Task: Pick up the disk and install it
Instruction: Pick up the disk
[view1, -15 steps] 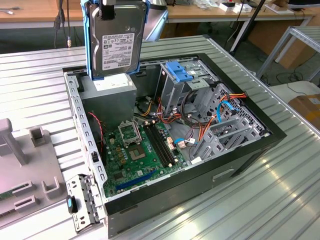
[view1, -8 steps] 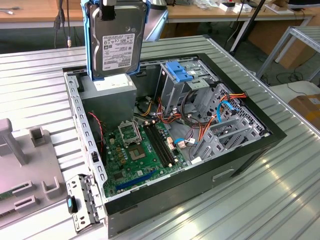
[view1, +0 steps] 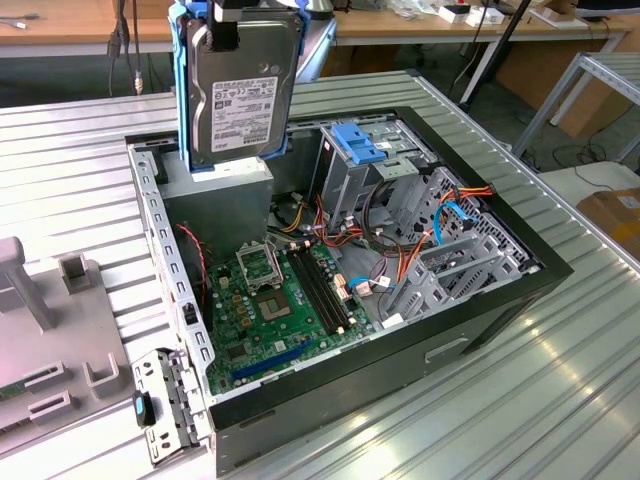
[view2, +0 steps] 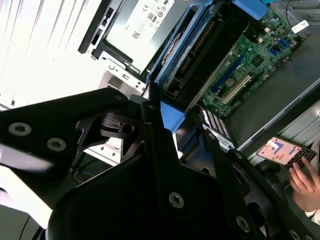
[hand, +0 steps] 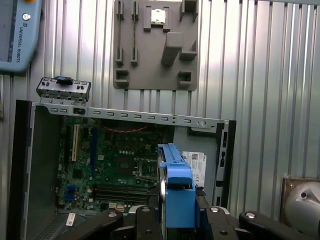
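Ribbed counter (view1: 540, 400) nearest; grey fixture plate (view1: 40, 330) at left. Next, open computer case (view1: 330, 400), disk (view1: 240, 100) held upright above its far-left corner, clamped in part-open pincer (view1: 225, 30). Right of that, drive cage (view1: 342, 190): likely best to keep disk square, clear of cables (view1: 455, 213).

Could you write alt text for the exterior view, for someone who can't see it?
The robot's hand holds the disk upright, label toward the camera, over an open computer case lying on a ribbed metal table. Inside the case are a green motherboard and coloured cables.
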